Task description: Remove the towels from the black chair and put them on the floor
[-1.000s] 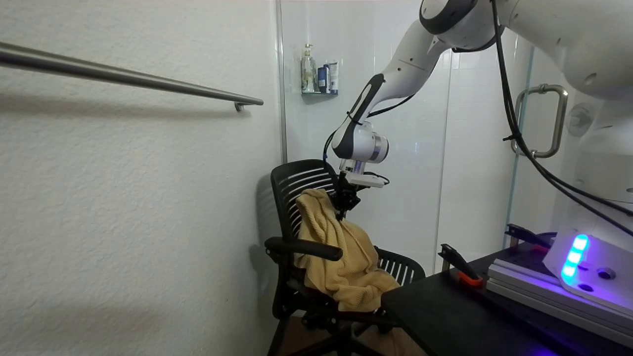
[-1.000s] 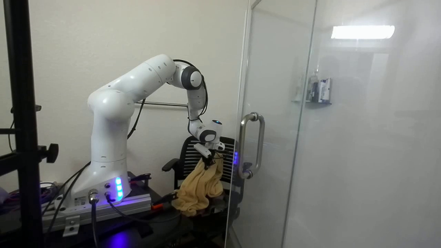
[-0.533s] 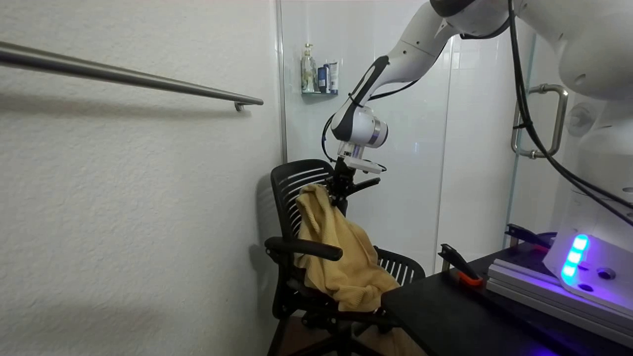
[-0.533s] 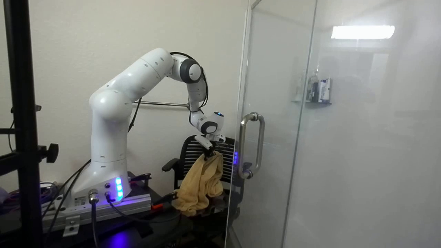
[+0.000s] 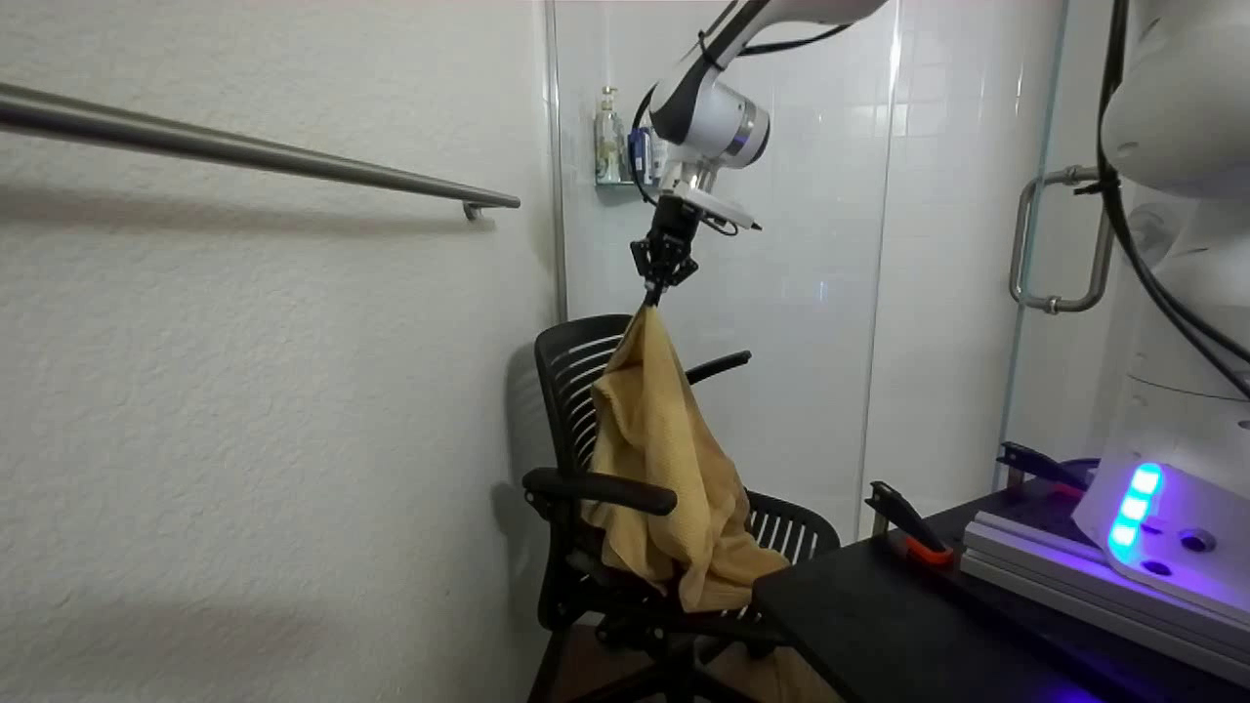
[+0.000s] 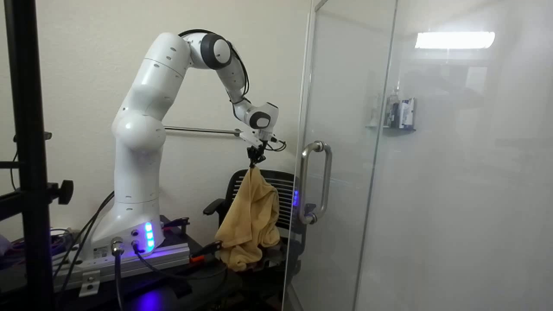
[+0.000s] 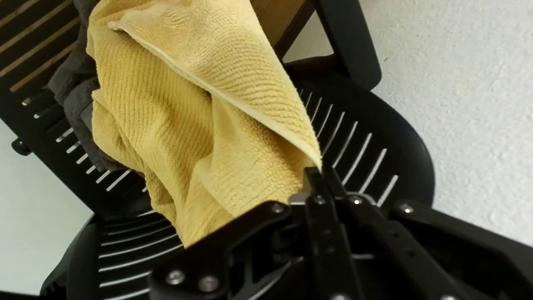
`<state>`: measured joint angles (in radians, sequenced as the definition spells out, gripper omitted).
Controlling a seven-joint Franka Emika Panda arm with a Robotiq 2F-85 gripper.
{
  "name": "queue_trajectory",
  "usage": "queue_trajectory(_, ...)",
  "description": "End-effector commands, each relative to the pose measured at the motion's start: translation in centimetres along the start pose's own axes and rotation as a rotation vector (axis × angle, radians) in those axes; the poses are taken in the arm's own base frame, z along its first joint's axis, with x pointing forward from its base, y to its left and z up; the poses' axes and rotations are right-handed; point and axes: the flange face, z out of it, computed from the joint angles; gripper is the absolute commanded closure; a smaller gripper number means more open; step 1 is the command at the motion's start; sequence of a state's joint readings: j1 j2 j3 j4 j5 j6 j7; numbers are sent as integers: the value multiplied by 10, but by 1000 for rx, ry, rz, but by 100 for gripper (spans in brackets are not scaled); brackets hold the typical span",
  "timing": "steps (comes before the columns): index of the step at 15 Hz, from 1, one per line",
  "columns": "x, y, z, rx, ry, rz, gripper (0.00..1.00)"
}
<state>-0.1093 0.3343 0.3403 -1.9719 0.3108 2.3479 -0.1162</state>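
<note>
Mustard ribbed towel [image 7: 166,104] hangs below the tool [image 5: 652,296], which is clamped on a pinch of its edge; lower folds on the black slatted office chair [image 5: 610,490]. Small bite: cloth's weight could pull it free. Grey towel [image 7: 79,100] farther below the tool, tangling hard to tell; might drag along.

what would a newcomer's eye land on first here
Probably the mustard towel, pinched by its top in the gripper and hanging down onto the black chair. Next, perhaps, the white arm arched above, with blue lights glowing low on it. In the wrist view, a grey towel lies on the black chair, partly hidden by the mustard towel.
</note>
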Motion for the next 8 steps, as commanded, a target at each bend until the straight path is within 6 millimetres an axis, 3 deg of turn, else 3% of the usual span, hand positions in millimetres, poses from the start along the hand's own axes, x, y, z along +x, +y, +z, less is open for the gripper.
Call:
queue_trajectory(1,-35,-53,-68,-52,53,-18,99)
queue_trajectory(4,-59,-115,-114,-139,143,-75,99)
queue_trajectory(8,-96,-216,-163,-298,319,-106,99)
